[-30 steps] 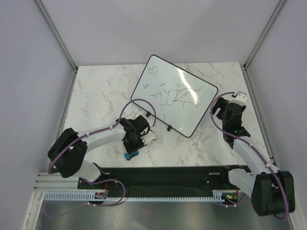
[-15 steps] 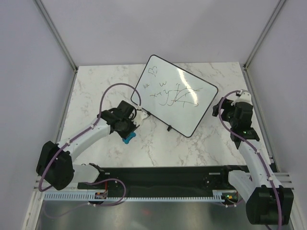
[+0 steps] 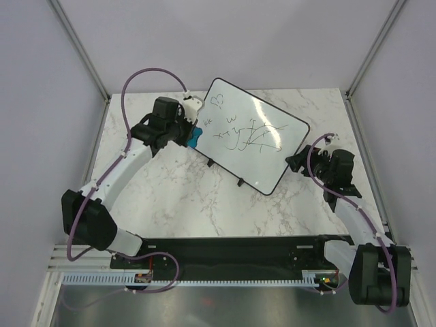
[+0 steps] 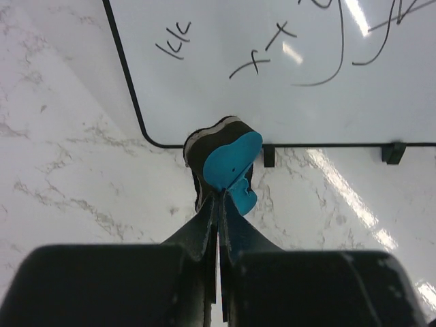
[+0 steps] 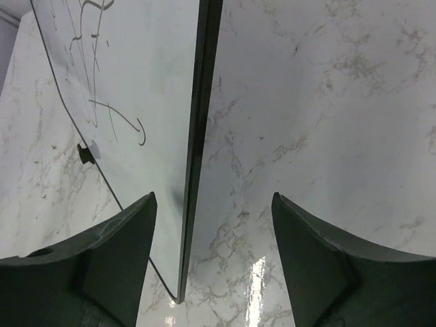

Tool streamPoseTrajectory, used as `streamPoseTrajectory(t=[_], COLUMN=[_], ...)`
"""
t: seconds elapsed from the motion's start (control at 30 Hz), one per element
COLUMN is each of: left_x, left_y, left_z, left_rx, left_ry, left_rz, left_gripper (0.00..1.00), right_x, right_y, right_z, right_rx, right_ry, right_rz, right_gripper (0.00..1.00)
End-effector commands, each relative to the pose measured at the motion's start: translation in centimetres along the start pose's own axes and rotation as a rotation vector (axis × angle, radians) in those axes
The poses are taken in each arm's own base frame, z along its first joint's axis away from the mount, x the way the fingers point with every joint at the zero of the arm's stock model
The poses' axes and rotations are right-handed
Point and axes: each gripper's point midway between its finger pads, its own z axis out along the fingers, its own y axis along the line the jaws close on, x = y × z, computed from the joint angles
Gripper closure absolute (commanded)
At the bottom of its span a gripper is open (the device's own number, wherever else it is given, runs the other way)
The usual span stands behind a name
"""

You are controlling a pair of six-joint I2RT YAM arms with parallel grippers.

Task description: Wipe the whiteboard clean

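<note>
The whiteboard [image 3: 248, 133] stands tilted at the back middle of the table, with dark marker scribbles on it; it also shows in the left wrist view [image 4: 286, 61] and edge-on in the right wrist view [image 5: 129, 102]. My left gripper [image 3: 193, 135] is shut on the blue eraser [image 4: 231, 163] and holds it at the board's left lower corner, close to the frame. My right gripper [image 5: 212, 225] is open, its fingers [image 5: 116, 238] on either side of the board's right edge, not touching it.
The marble table [image 3: 204, 197] is walled by grey panels left, right and behind. The board's small black feet [image 4: 268, 155] rest on the table. A black rail [image 3: 225, 245] runs along the near edge by the arm bases.
My left gripper has carried the blue eraser from the table's front up and back to the board's left edge. My right gripper has moved left, up to the board's right edge.
</note>
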Motion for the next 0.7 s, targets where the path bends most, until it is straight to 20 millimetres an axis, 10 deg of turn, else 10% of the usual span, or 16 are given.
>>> streamPoseTrajectory(t=[0.0,0.67], left_x=[-4.2,-14.0], left_y=[0.6,6.6], left_z=[1.3,12.6], left_rx=[0.0,-0.061], left_ry=[-0.113,-0.266], left_rz=[-0.044,-0.14], left_gripper=[0.98,0.98], right_x=[-1.4,0.9], right_y=[2.5,1.0], right_z=[0.7,1.8], right_rx=[-0.159,-0.176], right_ry=[-0.062,-0.019], right_rz=[-0.011,-0.148], right_gripper=[0.25,0.99])
